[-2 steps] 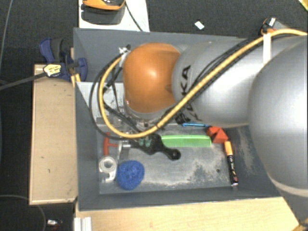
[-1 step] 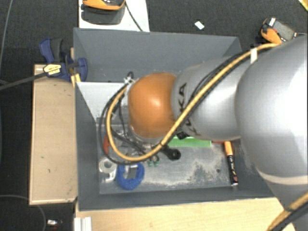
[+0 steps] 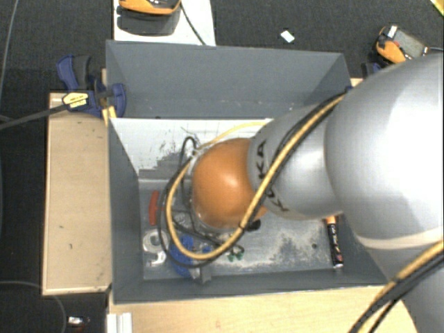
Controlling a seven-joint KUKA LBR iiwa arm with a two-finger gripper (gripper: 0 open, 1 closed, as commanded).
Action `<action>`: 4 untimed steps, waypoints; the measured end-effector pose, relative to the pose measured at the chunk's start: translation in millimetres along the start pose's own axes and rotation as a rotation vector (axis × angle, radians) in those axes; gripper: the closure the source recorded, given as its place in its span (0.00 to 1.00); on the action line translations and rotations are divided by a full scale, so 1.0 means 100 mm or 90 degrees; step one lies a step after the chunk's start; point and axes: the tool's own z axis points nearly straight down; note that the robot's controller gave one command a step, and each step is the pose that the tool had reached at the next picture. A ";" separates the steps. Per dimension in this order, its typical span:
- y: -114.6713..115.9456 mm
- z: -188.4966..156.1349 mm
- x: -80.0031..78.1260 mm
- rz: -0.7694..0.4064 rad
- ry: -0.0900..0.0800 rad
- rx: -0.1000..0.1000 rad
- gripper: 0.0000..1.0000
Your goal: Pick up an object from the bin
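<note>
My gripper (image 3: 202, 274) reaches down into the bin's front left part, mostly hidden under the arm's orange cover. A blue object (image 3: 179, 255) lies right beside it on the bin floor, partly covered by the cables. To the left of that sits a silver metal piece (image 3: 154, 248). A small green thing (image 3: 236, 254) lies just to the gripper's right. Nothing can be seen held.
A slim red object (image 3: 153, 207) lies along the left wall. A black and orange stick-shaped thing (image 3: 335, 241) rests near the right wall. The arm and its yellow and black cables cover the middle of the bin.
</note>
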 end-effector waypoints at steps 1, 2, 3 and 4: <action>-0.04 -0.02 -0.05 0.029 -0.002 0.000 0.00; -0.02 -0.03 -0.04 0.018 -0.002 -0.001 0.00; -0.04 -0.04 -0.06 0.031 -0.005 -0.001 1.00; -0.04 -0.04 -0.06 0.031 -0.005 -0.001 1.00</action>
